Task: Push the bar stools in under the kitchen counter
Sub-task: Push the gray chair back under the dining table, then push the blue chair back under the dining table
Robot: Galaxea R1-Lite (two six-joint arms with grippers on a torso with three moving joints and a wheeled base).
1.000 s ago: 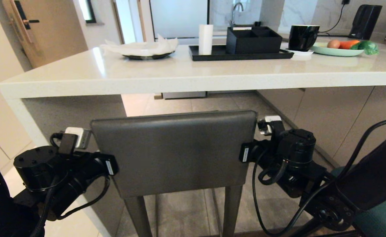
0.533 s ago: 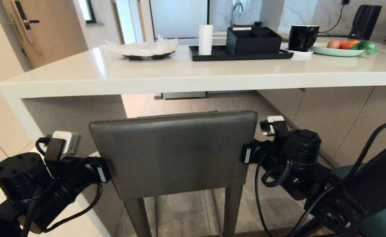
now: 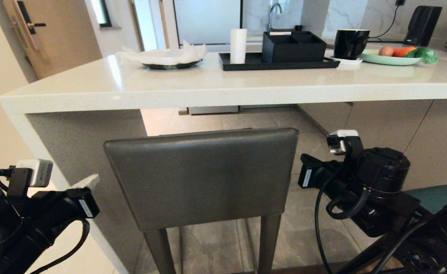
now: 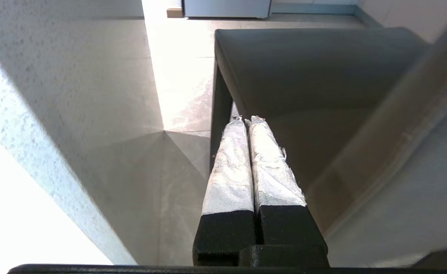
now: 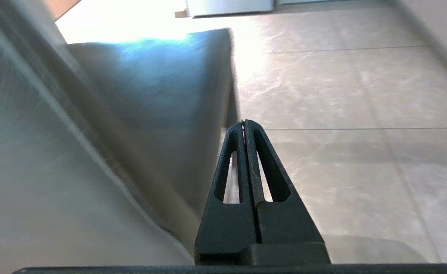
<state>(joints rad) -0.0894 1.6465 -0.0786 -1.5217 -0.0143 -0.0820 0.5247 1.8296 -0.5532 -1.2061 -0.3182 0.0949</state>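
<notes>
Grey stool (image 3: pixel 202 177) sits at the kitchen counter (image 3: pixel 223 89), seat partly under the top. Left gripper (image 4: pixel 247 121) and right gripper (image 5: pixel 243 123) flank the backrest — both pinched closed, empty, not touching it. Teal stool (image 3: pixel 435 194) at right.

Dark grey stool (image 3: pixel 202 177), speckled off-white counter (image 3: pixel 208 85)

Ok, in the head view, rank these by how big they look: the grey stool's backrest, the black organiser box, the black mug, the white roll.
1. Grey stool's backrest, though it stands nearest the camera.
2. Black organiser box.
3. Black mug.
4. White roll, close to the mug; that order is unsure.
</notes>
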